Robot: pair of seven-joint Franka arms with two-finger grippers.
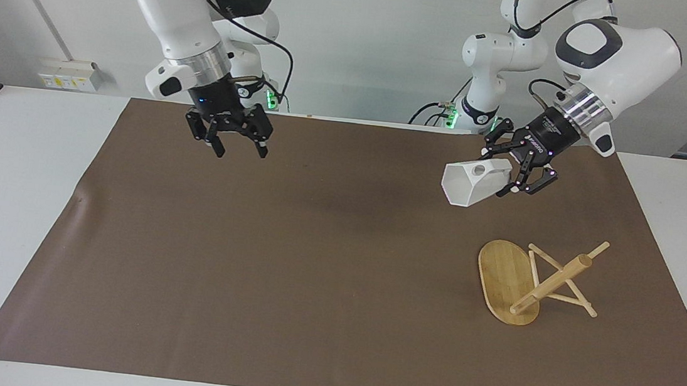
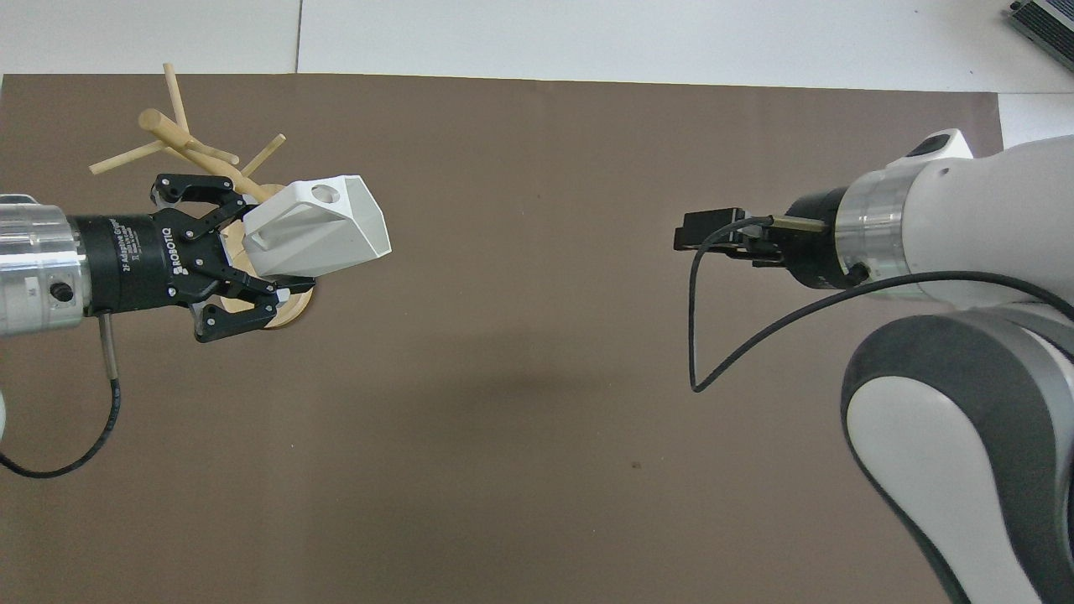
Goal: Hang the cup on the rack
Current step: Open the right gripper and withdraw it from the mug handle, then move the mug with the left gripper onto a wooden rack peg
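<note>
Cup (image 1: 472,181), clamped in left gripper (image 1: 517,173), hangs at eleven o'clock from rack (image 1: 535,281), needing a handle-hole-to-peg approach; right gripper (image 1: 233,142) waits with fingers spread.

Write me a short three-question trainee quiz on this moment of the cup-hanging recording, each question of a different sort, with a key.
1. True or false: the rack stands upright on its base.
2. Which end effector holds the cup? A) left B) right C) neither
3. Fill in: the right end effector is ____ and hangs over the brown mat at the right arm's end.

Key
1. True: it stands upright, its oval base flat on the mat and its post rising from it.
2. A: the left end effector is shut on the cup by the end away from its mouth, in the air above the mat; the cup's mouth points toward the table's middle.
3. open, holding nothing.
</note>
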